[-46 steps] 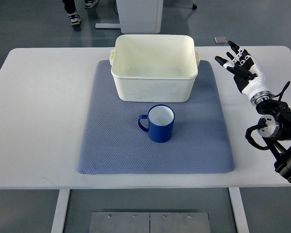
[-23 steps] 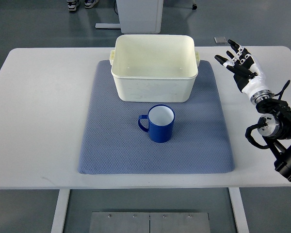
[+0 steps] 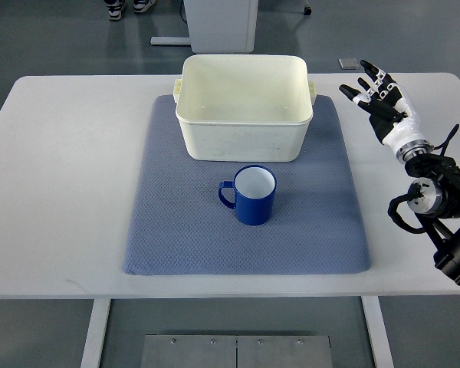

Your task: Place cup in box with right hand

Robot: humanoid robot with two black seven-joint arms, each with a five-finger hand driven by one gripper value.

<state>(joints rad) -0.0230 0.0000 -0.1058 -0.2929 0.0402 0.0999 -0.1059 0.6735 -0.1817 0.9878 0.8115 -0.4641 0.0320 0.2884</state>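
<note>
Below the right hand, its arm runs off the picture's right edge; far left of the hand, shoes are cropped at the top.

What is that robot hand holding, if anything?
Nothing. The right hand hovers open, fingers spread, well apart from the cup on the mat.

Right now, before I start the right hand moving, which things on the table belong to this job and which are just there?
Belongs to the job:
- blue cup, upright on the mat, handle pointing left
- white box, open, just behind the cup
- right hand, fingers spread, holding nothing, off the mat to the right

Just there:
- blue-grey mat under cup and box
- white table
</note>
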